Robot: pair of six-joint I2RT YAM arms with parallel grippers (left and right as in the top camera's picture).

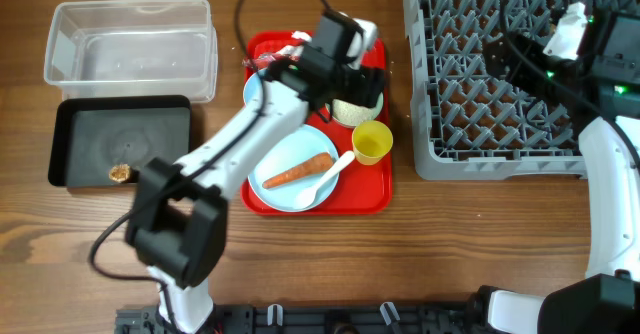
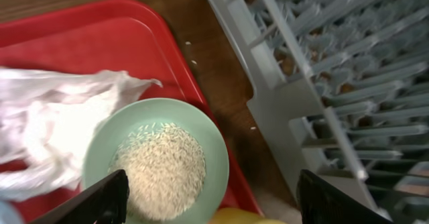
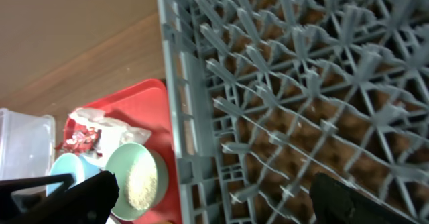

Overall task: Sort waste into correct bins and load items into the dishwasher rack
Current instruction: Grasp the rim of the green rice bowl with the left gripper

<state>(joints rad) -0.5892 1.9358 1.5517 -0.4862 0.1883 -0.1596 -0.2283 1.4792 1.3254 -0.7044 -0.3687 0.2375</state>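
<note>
- Waste sits mostly on the flat red plastic serving tray [image 1: 372,192]. Loose white rice [image 2: 161,174] covers the bottom of a mint green round bowl [image 2: 211,140] at the middle of the tray's right side, close to the rack.
- A crumpled white napkin [image 2: 47,137] lies against the left rim of that bowl. A red wrapper [image 3: 80,141] lies just beside the napkin, toward the tray's far left corner.
- An orange carrot [image 1: 297,172] lies across a large light blue round plate [image 1: 285,198] on the near half of the tray.
- A white plastic spoon [image 1: 325,182] rests on the plate's right edge. A small yellow cup [image 1: 371,141] stands upright just beside it, between the plate and the rice bowl.
- A light blue bowl [image 3: 70,170] sits just left of the mint one and is largely hidden under the left arm in the overhead view.
- A small brown lump [image 1: 121,173] lies at the middle of the near side of a shallow black rectangular tray [image 1: 160,134], well left of the red tray. A clear rectangular plastic tub [image 1: 60,49] stands just behind it.
- The left gripper [image 2: 213,177] hangs over the rice bowl, its fingers spread wide, one on each side in the wrist view, with nothing gripped.
- The right gripper [image 3: 211,184] is above the large grey plastic grid dishwasher rack [image 1: 480,94], its jaws wide apart with nothing between them.
- The rack stands just right of the red tray on the brown wooden table [image 1: 450,254].
</note>
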